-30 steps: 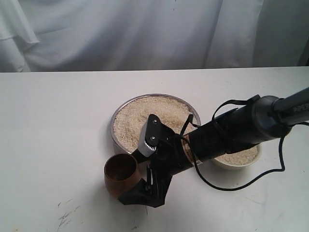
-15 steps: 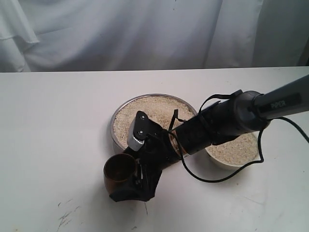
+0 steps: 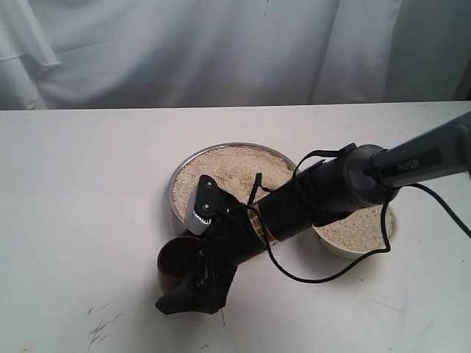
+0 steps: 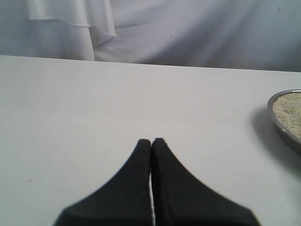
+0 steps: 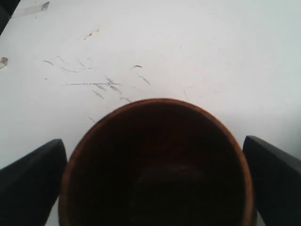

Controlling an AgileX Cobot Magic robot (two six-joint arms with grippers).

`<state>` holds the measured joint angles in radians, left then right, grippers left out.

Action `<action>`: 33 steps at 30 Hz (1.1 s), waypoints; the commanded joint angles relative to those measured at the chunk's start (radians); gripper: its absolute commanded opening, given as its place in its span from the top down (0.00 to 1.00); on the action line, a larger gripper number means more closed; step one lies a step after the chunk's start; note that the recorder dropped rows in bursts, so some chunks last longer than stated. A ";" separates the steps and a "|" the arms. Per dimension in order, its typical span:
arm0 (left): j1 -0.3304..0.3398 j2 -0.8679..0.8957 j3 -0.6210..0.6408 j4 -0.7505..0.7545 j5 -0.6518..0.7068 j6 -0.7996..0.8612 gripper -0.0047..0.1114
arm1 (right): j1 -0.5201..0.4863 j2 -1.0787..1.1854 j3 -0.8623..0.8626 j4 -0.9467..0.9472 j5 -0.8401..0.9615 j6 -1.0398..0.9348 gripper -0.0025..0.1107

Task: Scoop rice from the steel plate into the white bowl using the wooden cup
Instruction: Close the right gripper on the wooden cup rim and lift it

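The wooden cup stands upright and empty on the table, in front of the steel plate. The plate is full of rice. My right gripper reaches across from the right and straddles the cup. In the right wrist view the cup fills the space between the two black fingers, which stand wide, so this gripper is open. The white bowl, partly behind the arm, holds some rice. My left gripper is shut on nothing, over bare table, with the plate's rim off to one side.
A white cloth hangs behind the table. Dark scuff marks streak the tabletop near the front left. The arm's black cable loops over the table in front of the bowl.
My right arm has swung left and forward, bringing its open fingers from beside the cup to either side of it. The cup has stayed in place. More of the white bowl now shows.
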<state>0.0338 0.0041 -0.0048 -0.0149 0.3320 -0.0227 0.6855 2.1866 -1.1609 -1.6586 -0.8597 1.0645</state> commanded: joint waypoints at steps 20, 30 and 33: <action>0.002 -0.004 0.005 -0.002 -0.013 -0.001 0.96 | 0.011 -0.009 -0.001 -0.086 0.180 0.169 0.17; 0.002 -0.004 0.005 -0.002 -0.013 -0.001 0.96 | 0.012 -0.014 0.046 -0.086 0.269 0.124 0.18; 0.002 -0.004 0.005 -0.002 -0.013 -0.001 0.96 | 0.012 -0.014 0.047 -0.086 0.269 0.148 0.18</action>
<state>0.0338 0.0041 -0.0048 -0.0149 0.3320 -0.0227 0.7095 2.1479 -1.1355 -1.7113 -0.7288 1.1679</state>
